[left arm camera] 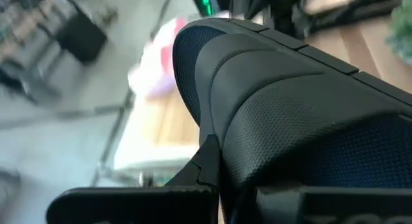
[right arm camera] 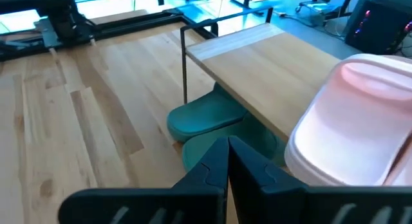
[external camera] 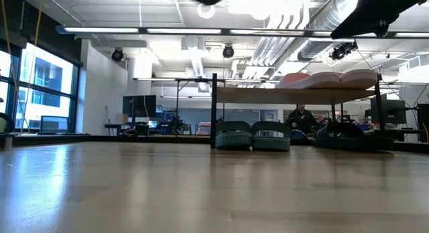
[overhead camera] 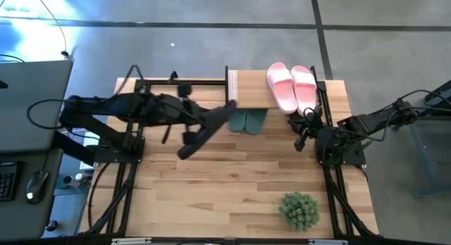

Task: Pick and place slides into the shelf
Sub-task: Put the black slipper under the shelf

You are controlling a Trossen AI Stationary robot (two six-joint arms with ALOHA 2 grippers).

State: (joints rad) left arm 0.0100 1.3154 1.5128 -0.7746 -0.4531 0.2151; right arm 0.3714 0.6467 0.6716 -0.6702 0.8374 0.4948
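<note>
The left gripper (overhead camera: 211,125), jaws clamped on a black slide (left arm camera: 283,102), holds it above the desk (overhead camera: 211,196) left of centre in the high view, just beside the shelf (overhead camera: 250,90). Green slides (overhead camera: 247,120) sit beneath the board; the pink pair (overhead camera: 293,88) lies on top. To seat the black slide well, it likely must go in low and level, clear of the green pair. The right gripper (overhead camera: 304,127), jaws closed and empty, waits by the shelf's right end.
</note>
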